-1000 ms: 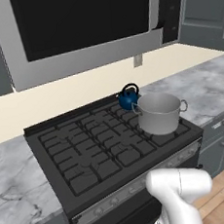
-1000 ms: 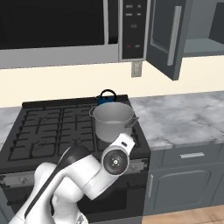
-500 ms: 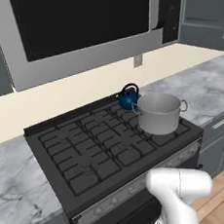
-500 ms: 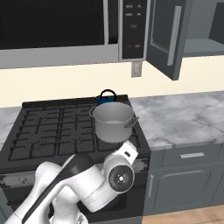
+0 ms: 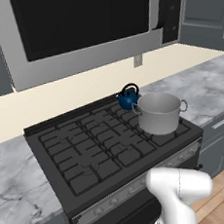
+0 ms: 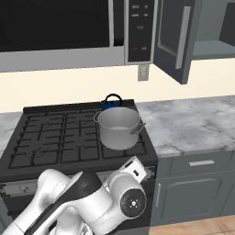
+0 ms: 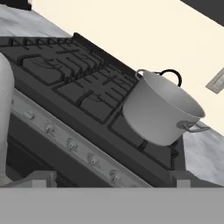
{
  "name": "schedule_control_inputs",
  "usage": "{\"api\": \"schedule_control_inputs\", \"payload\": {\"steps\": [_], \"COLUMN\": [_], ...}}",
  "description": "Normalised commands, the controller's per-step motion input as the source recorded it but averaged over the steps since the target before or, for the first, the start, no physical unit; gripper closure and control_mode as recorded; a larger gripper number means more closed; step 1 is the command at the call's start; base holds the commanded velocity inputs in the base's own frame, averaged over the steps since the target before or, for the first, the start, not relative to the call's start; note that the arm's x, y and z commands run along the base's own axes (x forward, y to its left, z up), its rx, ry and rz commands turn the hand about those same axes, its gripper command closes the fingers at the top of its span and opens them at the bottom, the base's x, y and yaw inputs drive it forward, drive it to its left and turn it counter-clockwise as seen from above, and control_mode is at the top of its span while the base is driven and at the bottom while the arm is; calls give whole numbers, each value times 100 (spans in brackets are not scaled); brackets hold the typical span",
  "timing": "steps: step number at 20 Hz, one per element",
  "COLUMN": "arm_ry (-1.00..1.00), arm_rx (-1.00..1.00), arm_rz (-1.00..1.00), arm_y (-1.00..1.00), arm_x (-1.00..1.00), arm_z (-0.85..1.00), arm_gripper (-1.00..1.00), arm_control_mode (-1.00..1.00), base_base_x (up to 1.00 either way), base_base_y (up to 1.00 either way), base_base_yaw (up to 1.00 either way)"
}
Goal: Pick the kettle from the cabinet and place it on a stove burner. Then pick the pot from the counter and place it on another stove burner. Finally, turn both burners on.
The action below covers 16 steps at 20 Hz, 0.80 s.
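Left base view, reading left to right: a stretch of marble counter (image 5: 19, 187) lies at the left edge of the black cooktop (image 5: 79, 151), whose cast-iron burner grates (image 5: 83, 144) run across its whole top. A silver knob strip (image 5: 113, 197) lines the cooktop's front edge. At the back right corner of the cooktop stands the small dark-blue kettle (image 5: 128, 99), upright, its black arched handle above it. Just in front of the kettle, on the front right burner, stands the grey pot (image 5: 159, 113), upright, with one loop handle toward the right edge; whether pot and kettle touch cannot be told. More marble counter runs on beyond the cooktop's right edge. Above the cooktop hangs the silver-black microwave (image 5: 85, 23).

Right base view: the wall cabinet (image 6: 183, 39) to the right of the microwave has its door (image 6: 172, 39) swung open, with a vertical silver bar handle on it. Below the counter are dark grey drawer fronts (image 6: 197, 165).

Hand view: the knob strip crosses the lower left, and the pot sits at the centre right with the kettle's handle showing behind its rim. The gripper's finger tips show at the bottom left and bottom right; its jaws stand wide apart, holding nothing.
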Motion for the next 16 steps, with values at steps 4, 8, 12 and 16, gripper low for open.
{"api": "schedule_control_inputs", "payload": {"steps": [4,8,12,16], "arm_ry": [1,-6,-4,-1], "arm_rx": [6,13,18,17], "arm_rz": [0,-1,0,0], "arm_y": [2,0,1,11], "arm_x": [-2,0,0,0], "arm_z": [-3,-19,-26,-20], "arm_gripper": [-100,-100,-100,-100], "arm_control_mode": [-100,-100,-100,-100], "base_base_x": [0,0,0,0], "base_base_y": [0,0,0,0], "base_base_yaw": [0,0,0,0]}}
